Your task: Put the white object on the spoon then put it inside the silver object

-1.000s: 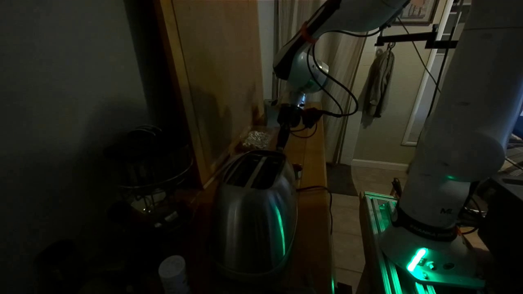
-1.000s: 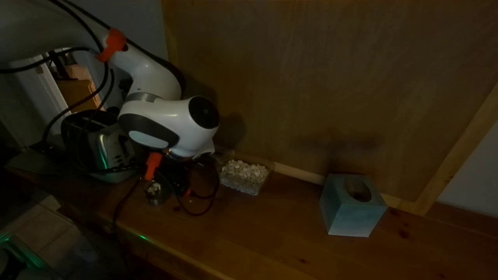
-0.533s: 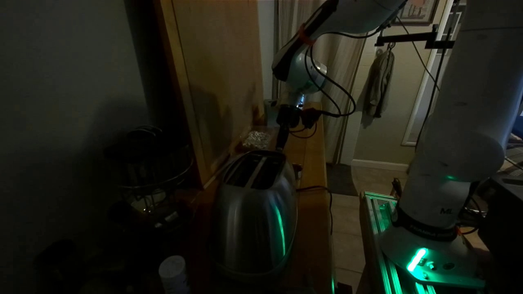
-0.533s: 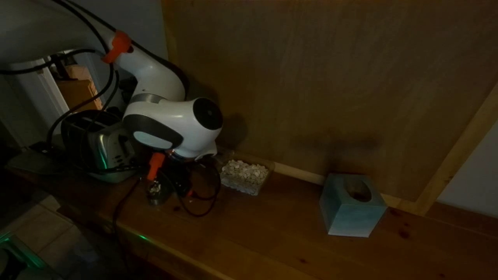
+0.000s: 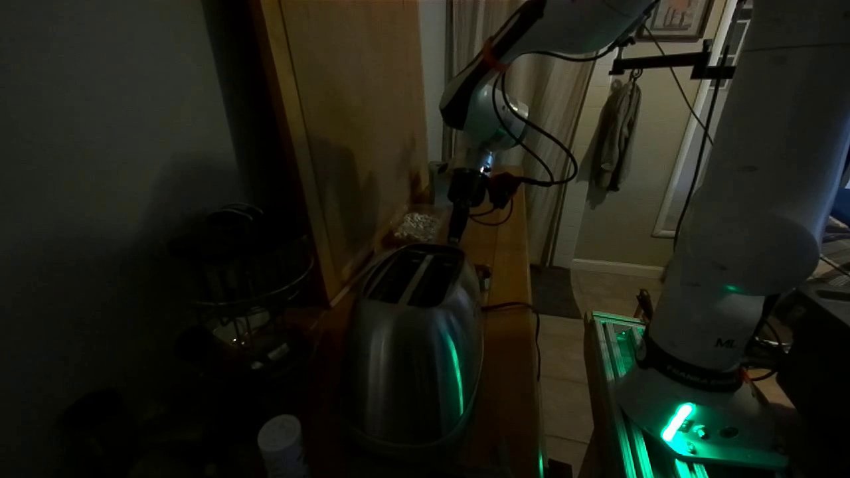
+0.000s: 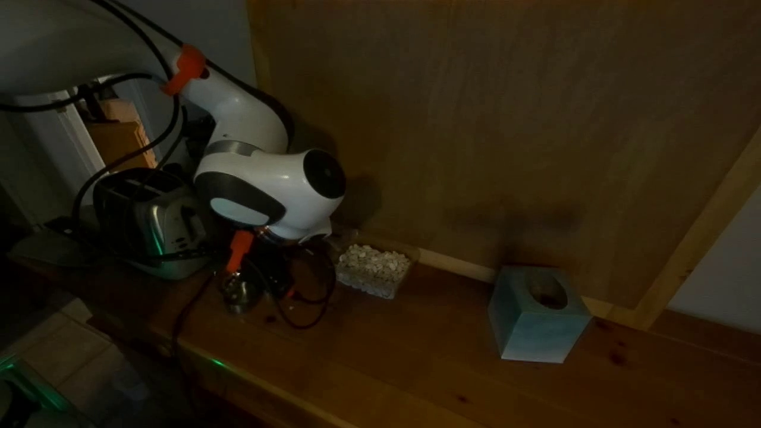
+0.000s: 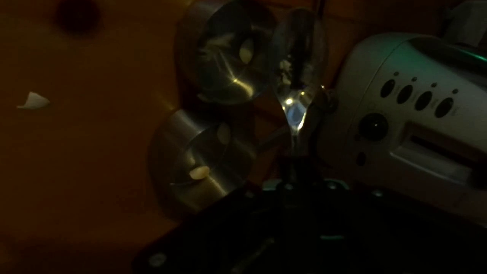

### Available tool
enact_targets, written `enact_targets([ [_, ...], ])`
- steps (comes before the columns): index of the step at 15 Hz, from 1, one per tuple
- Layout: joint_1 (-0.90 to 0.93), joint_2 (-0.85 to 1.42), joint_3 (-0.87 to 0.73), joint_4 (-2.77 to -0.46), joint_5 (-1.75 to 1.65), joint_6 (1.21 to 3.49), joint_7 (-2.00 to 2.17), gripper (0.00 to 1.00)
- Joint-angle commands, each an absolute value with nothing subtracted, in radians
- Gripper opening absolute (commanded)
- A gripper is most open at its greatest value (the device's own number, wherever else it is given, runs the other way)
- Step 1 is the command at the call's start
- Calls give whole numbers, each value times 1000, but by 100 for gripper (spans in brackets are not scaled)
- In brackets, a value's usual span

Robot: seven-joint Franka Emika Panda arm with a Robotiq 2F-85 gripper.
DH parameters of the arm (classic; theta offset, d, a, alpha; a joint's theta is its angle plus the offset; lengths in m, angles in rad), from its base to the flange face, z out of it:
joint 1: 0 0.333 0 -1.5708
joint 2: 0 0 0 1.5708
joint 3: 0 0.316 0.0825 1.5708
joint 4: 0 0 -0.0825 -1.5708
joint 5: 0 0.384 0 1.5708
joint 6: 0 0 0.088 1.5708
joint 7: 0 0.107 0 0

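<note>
My gripper is shut on the handle of a shiny spoon. In the wrist view the spoon's bowl overlaps the right rim of a silver cup; whether the bright patches in it are white pieces or reflections I cannot tell. A second silver cup sits below that one. Both contain white pieces. More white flakes fill a clear container at the wooden panel. The silver toaster stands beside the cups. In an exterior view the arm largely hides my gripper, close above a cup.
A single white flake lies on the wooden table. Farther along is a pale blue tissue box. A dark cable hangs over the front edge. The wooden panel borders the back. A white canister stands near the toaster.
The arm has shifted slightly toward the tissue box's side. Pale pieces visible at the spoon and cup beneath the gripper a second ago no longer show in that exterior view.
</note>
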State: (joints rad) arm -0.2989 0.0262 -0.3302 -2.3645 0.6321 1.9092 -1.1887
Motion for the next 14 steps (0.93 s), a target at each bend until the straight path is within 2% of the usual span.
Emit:
enact_targets([
  [1, -317, 46, -329, -2326, 671, 1859, -1188, 2],
  [7, -317, 33, -324, -2325, 650, 1874, -1159, 2],
  [14, -290, -47, -296, -2373, 521, 2072, -970, 2],
])
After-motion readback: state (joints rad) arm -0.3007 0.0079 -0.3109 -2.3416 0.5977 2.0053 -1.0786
